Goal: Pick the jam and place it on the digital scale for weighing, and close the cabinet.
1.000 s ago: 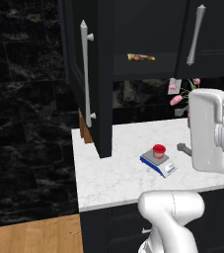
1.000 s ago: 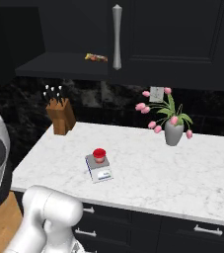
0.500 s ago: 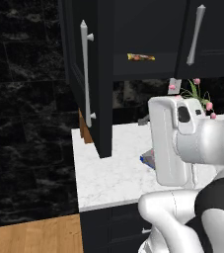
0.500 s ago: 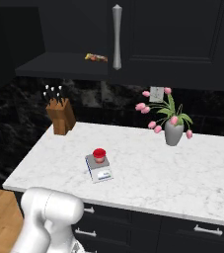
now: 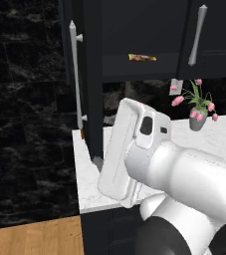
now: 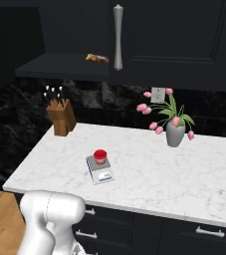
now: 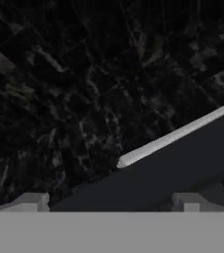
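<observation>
A: Pincer, hand view: two grey tips set wide apart at the bottom edge, nothing between them. Open, holding nothing. Just beyond it, the dark face of the open cabinet door and its silver bar handle running on a slant, black marble wall behind.

B: And the jam?

A: Jam stands upright on the grey platform of the digital scale, on the worktop, in the right base view. That half reads as done. What's left, by my reckoning, is shutting the cabinet.

B: Which door?

A: The left one. In the left base view it stands swung out edge-on, long handle facing the dark wall. The right door looks shut. Yellow-brown packet lies on the open shelf.

B: How to do it well?

A: Judgement only: keep the tips spread, get behind the door's outer face near the handle side, push along the door's arc rather than straight at it, and ease off once it meets the frame.

B: Room to move?

A: Open space to the left, beyond the worktop's left edge. The door's lower corner hangs close above the worktop corner. Knife block sits under the shelf, near the door's sweep; vase of pink flowers is well apart to the right, and so is the scale.
</observation>
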Controlling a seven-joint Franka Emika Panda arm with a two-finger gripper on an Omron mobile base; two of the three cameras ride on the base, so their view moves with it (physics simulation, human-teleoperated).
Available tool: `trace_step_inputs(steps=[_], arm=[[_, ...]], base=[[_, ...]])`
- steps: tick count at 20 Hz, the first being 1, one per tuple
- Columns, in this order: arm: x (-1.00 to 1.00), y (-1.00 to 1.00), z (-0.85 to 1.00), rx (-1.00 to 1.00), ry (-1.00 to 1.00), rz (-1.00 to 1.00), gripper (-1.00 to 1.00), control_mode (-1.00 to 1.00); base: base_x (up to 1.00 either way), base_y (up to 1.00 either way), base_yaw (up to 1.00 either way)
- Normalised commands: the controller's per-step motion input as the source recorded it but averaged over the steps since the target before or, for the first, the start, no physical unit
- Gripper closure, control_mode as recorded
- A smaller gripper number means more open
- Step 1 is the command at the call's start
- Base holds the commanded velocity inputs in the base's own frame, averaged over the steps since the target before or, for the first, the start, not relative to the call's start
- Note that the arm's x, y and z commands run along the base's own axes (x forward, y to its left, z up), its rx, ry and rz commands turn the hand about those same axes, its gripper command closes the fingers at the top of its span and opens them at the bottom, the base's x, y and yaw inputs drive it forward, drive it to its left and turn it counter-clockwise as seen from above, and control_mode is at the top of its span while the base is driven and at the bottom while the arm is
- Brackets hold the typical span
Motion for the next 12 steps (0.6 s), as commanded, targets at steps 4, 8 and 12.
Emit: trace_step_inputs(steps=[4,8,12], arm=[[-0.70,0.89,-1.00,0.64,-0.48,-0.28,-1.00,-1.00],[-0.64,0.78,-1.00,0.65,-0.43,-0.32,-1.00,-1.00],[-0.09,0.82,-0.85,0.54,-0.26,-0.36,-1.00,-1.00]], base=[[0.00,0.00,0.00],[0.00,0.00,0.00],[0.00,0.00,0.00]])
